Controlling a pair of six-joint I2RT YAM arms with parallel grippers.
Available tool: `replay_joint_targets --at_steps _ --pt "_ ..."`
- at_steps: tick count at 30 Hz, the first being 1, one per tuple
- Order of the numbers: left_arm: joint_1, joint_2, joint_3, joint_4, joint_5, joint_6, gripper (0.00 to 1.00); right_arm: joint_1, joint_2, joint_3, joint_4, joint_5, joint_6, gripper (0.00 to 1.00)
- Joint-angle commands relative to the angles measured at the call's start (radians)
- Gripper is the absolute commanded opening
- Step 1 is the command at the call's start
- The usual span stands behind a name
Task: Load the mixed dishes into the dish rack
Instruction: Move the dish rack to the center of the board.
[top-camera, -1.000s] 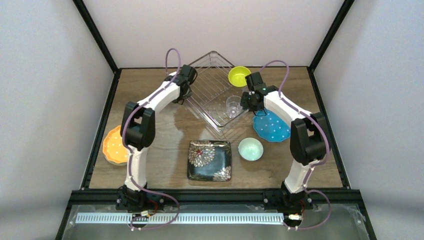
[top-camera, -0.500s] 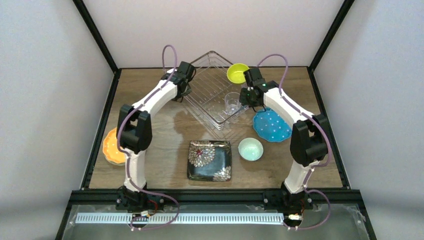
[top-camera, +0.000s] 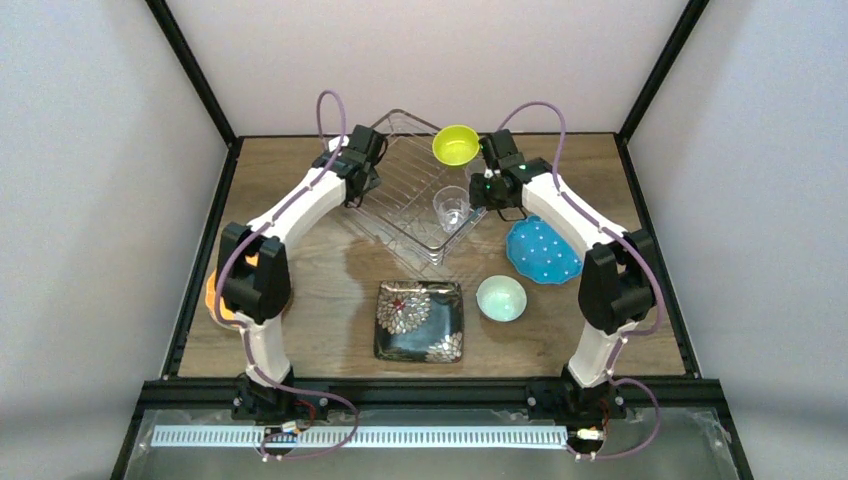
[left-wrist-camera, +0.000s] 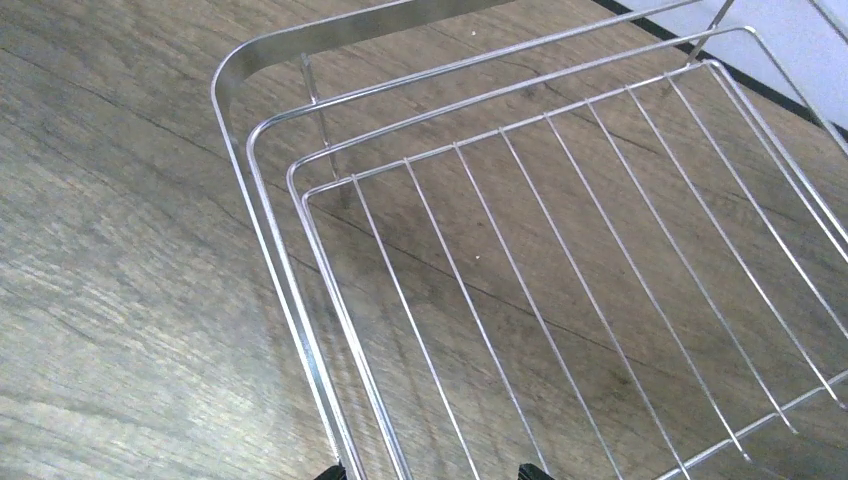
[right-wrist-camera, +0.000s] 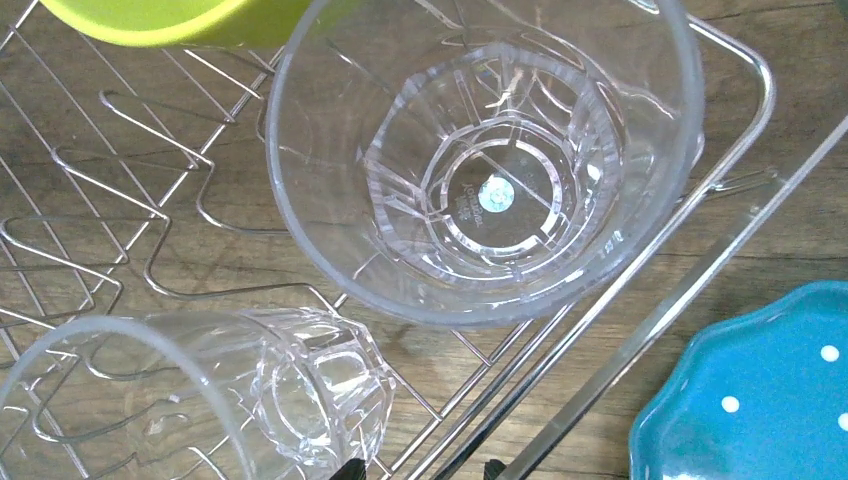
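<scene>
Can make out only a sliver of orange plate (top-camera: 211, 300) behind left arm. Cropped at right wrist view's edges: bowl (right-wrist-camera: 150, 15), blue plate (right-wrist-camera: 760, 400), lying cup (right-wrist-camera: 150, 400). Rack (left-wrist-camera: 350, 24) likewise cropped in left wrist view.

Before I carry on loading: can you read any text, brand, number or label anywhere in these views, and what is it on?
Embossed lettering around the small round mark in the base of the upright glass cup: too small and blurred to read.
Nothing else: no words, numbers or labels show on the blue dotted plate, the black floral plate, the yellow-green bowl, the mint bowl or the dish rack.
</scene>
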Motion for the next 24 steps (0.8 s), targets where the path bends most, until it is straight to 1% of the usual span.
replay_joint_targets --at_steps 1,14,24 --pt "-0.009 -0.016 -0.045 0.07 0.043 -0.007 1.0 0.036 -0.047 0.017 0.084 -0.121 -0.07 0.65" --pt "-0.01 -0.108 -0.122 0.093 0.031 -0.009 1.0 0.036 -0.071 -0.074 0.139 -0.121 -0.034 0.65" --pt "-0.01 -0.24 -0.191 0.083 0.017 -0.021 1.0 0.037 -0.077 -0.112 0.174 -0.111 -0.019 0.65"
